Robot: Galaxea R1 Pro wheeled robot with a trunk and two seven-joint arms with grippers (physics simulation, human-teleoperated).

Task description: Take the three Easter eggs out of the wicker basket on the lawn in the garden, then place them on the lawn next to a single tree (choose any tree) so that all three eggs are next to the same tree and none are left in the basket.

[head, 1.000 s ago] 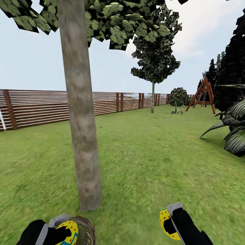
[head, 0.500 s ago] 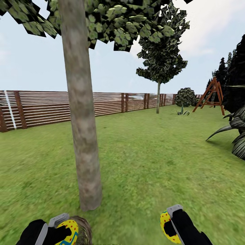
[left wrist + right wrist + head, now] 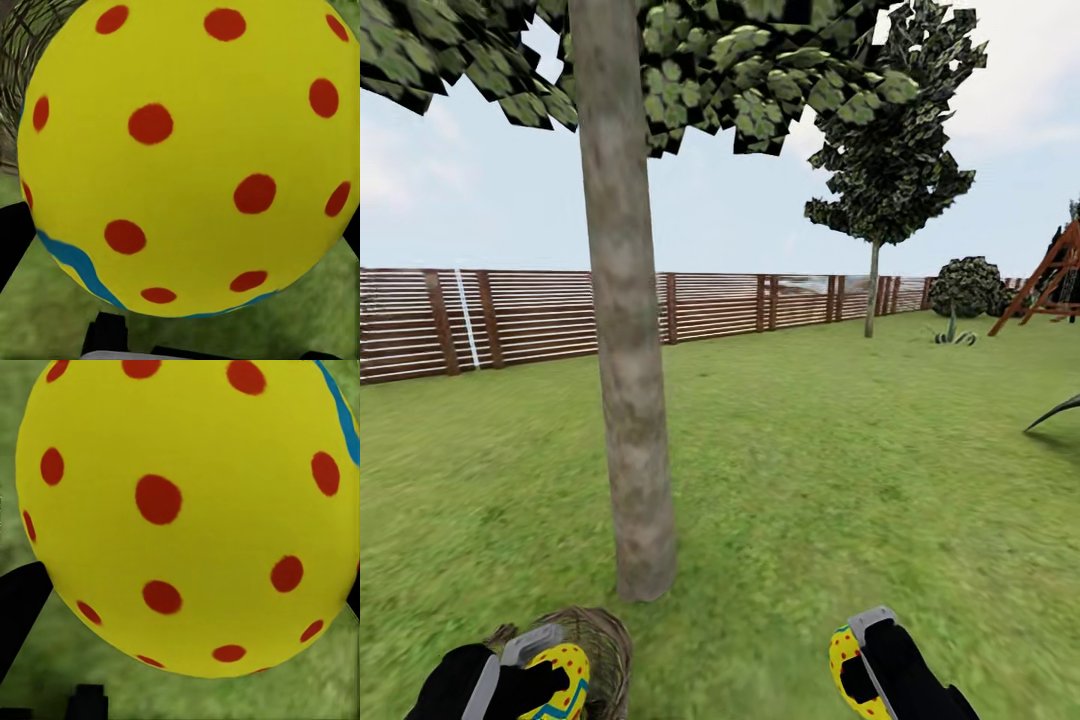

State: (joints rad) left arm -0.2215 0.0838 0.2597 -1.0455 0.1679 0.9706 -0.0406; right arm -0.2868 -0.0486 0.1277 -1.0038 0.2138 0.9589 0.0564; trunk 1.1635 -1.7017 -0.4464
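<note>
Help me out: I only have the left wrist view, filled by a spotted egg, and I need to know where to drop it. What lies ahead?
Observer: A thick pale tree stands on the lawn just ahead of the left claw.
Operator: Where is the basket?
Observer: The wicker basket sits on the grass near the trunk's base, right behind your egg.
Operator: Is the other arm free?
Observer: No, the right claw grips a second egg.
</note>
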